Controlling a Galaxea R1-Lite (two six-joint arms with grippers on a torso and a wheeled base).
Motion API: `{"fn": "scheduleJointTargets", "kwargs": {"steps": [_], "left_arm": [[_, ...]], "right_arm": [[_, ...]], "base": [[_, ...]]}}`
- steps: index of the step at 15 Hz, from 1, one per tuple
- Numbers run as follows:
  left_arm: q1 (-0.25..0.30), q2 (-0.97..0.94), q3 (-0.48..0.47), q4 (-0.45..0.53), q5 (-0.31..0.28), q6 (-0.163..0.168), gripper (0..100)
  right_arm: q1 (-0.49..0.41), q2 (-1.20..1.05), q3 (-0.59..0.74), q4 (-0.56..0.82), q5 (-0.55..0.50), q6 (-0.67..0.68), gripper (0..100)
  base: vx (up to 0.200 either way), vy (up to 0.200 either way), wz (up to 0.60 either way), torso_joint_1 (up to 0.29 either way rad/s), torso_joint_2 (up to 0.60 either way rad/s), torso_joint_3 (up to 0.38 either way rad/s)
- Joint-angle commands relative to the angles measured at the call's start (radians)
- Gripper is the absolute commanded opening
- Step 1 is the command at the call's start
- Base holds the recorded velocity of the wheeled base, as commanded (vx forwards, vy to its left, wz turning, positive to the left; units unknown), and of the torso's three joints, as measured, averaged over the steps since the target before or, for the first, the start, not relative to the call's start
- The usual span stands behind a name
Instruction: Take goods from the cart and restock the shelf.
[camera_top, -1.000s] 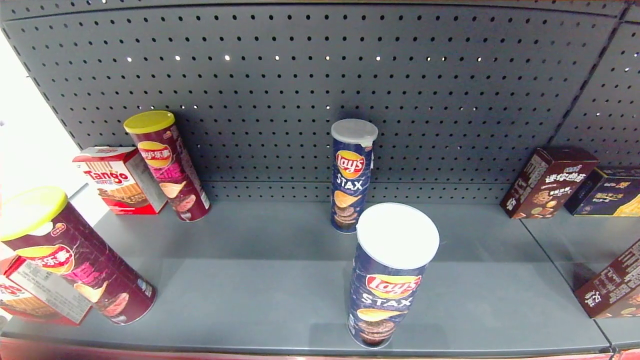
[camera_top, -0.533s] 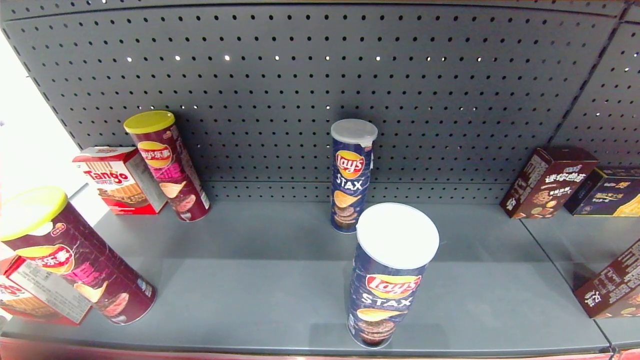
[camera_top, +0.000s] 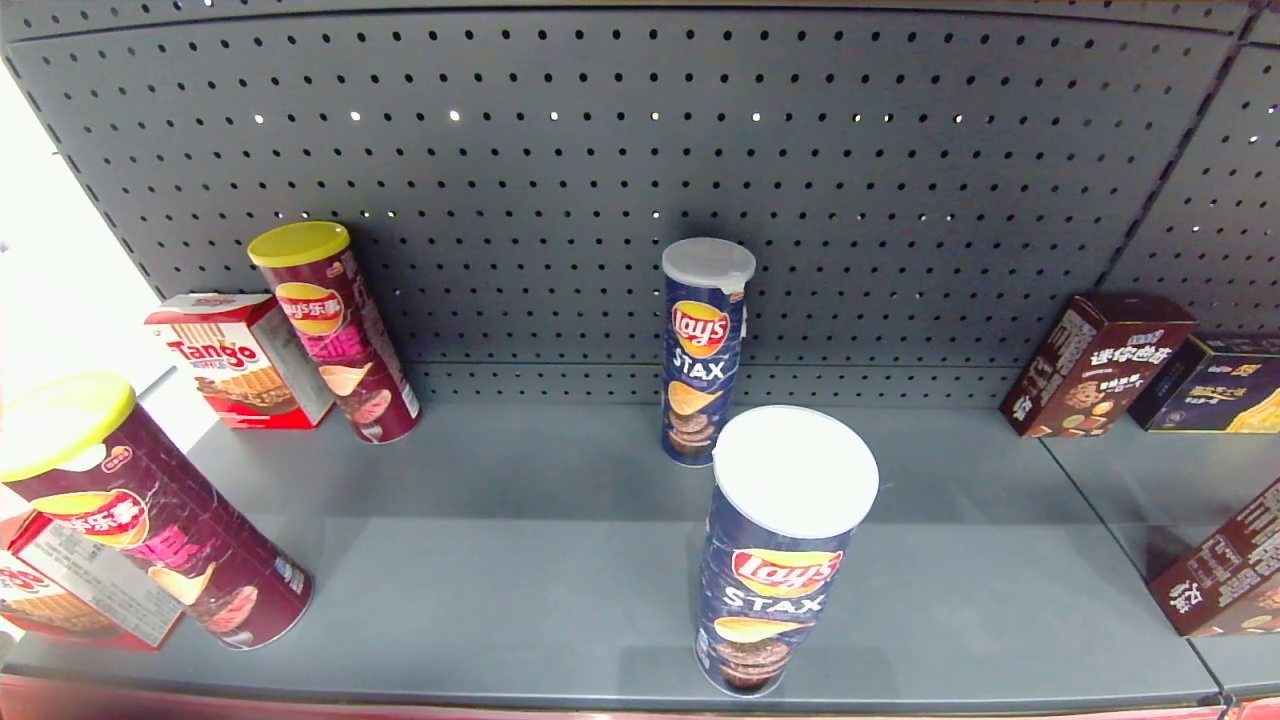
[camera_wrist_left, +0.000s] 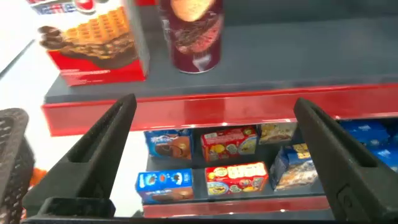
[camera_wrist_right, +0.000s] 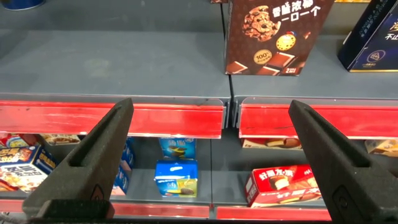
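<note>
Two blue chip cans stand on the grey shelf (camera_top: 520, 560): one near the front edge (camera_top: 780, 555), one by the pegboard back (camera_top: 703, 350). Two maroon cans with yellow lids stand at the left, one at the front (camera_top: 140, 515) and one at the back (camera_top: 335, 330). My left gripper (camera_wrist_left: 211, 155) is open and empty below the shelf's red front rail (camera_wrist_left: 249, 109), under a maroon can (camera_wrist_left: 193, 34) and a red wafer box (camera_wrist_left: 99, 43). My right gripper (camera_wrist_right: 208, 155) is open and empty before the red rail (camera_wrist_right: 155, 118), below a brown cookie box (camera_wrist_right: 273, 34).
A red wafer box (camera_top: 240, 360) stands at the back left, another (camera_top: 70, 590) at the front left. Brown and dark blue boxes (camera_top: 1095, 360) sit at the right. Lower shelves hold small snack boxes (camera_wrist_right: 177, 177). A black mesh basket (camera_wrist_left: 12, 155) shows beside the left gripper.
</note>
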Motion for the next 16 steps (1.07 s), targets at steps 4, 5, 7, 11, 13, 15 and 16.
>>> {"fn": "scheduleJointTargets", "kwargs": {"steps": [4, 5, 7, 11, 13, 15, 16], "left_arm": [[-0.002, 0.003, 0.000, -0.001, -0.001, 0.001, 100], [-0.002, 0.003, 0.000, -0.001, -0.002, 0.003, 100], [-0.002, 0.003, 0.000, -0.001, -0.001, 0.000, 100], [-0.002, 0.003, 0.000, -0.001, -0.001, -0.002, 100], [-0.002, 0.003, 0.000, -0.001, -0.002, 0.005, 100], [-0.002, 0.003, 0.000, -0.001, -0.001, 0.000, 100], [-0.002, 0.003, 0.000, -0.001, -0.002, 0.001, 100]], "right_arm": [[0.000, 0.001, -0.002, 0.000, 0.002, -0.003, 100], [-0.002, 0.001, -0.003, 0.001, -0.008, -0.008, 100], [0.000, 0.001, -0.005, 0.001, -0.011, -0.051, 100], [-0.018, 0.170, -0.265, -0.074, -0.077, 0.023, 100], [-0.002, 0.514, -0.509, -0.114, -0.071, 0.167, 100], [0.040, 0.623, -0.611, -0.106, 0.082, -0.002, 100], [0.060, 0.653, -0.627, -0.097, 0.128, -0.020, 100]], "base": [[0.000, 0.000, 0.00, 0.000, 0.00, 0.000], [0.000, 0.000, 0.00, 0.000, 0.00, 0.000], [0.000, 0.000, 0.00, 0.000, 0.00, 0.000], [0.000, 0.000, 0.00, 0.000, 0.00, 0.000], [0.000, 0.000, 0.00, 0.000, 0.00, 0.000], [0.000, 0.000, 0.00, 0.000, 0.00, 0.000], [0.000, 0.000, 0.00, 0.000, 0.00, 0.000]]}}
